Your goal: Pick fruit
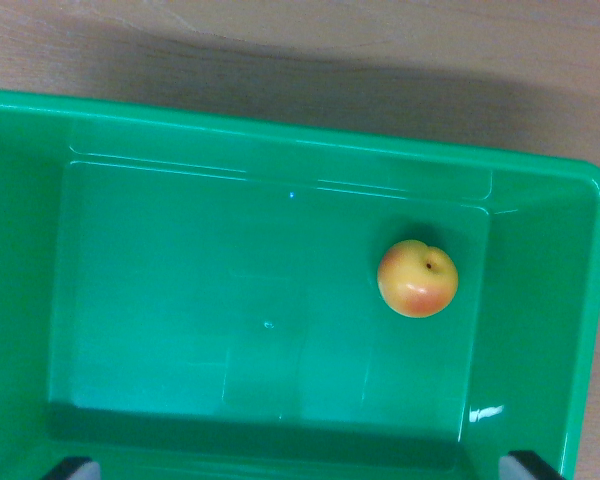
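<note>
A yellow-orange peach [417,278] with a reddish blush lies on the floor of a green plastic bin [280,130], toward the wrist view's right, close to the bin's right wall. Its stem dimple faces up. Only two dark fingertip corners of my gripper show at the bottom edge, one at the wrist view's left [72,468] and one at the right [535,466]. They stand far apart with nothing between them, well below the peach in the picture.
The bin's rim [300,140] runs across the top and down the right side. Beyond it lies a light wooden tabletop [310,40], with the bin's shadow on it.
</note>
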Controlling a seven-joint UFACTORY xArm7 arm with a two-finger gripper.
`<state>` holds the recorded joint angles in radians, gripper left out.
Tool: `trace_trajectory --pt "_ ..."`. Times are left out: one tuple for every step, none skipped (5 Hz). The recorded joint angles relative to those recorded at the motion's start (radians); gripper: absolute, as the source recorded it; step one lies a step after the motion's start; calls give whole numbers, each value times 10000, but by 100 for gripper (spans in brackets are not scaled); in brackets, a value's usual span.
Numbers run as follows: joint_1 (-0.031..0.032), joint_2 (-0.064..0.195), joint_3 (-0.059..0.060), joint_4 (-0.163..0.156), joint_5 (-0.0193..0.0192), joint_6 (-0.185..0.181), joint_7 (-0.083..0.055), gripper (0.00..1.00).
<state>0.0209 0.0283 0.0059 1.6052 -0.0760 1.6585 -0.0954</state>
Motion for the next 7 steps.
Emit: trace_trajectory --pt "0 0 0 0 0 0 0 0" --pt "0 0 0 0 0 0 0 0" --pt "0 0 0 0 0 0 0 0" --pt "-5 17 -5 -25 -2 -41 0 0" --pt "-5 17 -5 -25 -2 -41 0 0" --pt "-18 58 -19 -88 -6 -144 0 0" --pt "-18 58 -19 -88 -6 -144 0 0"
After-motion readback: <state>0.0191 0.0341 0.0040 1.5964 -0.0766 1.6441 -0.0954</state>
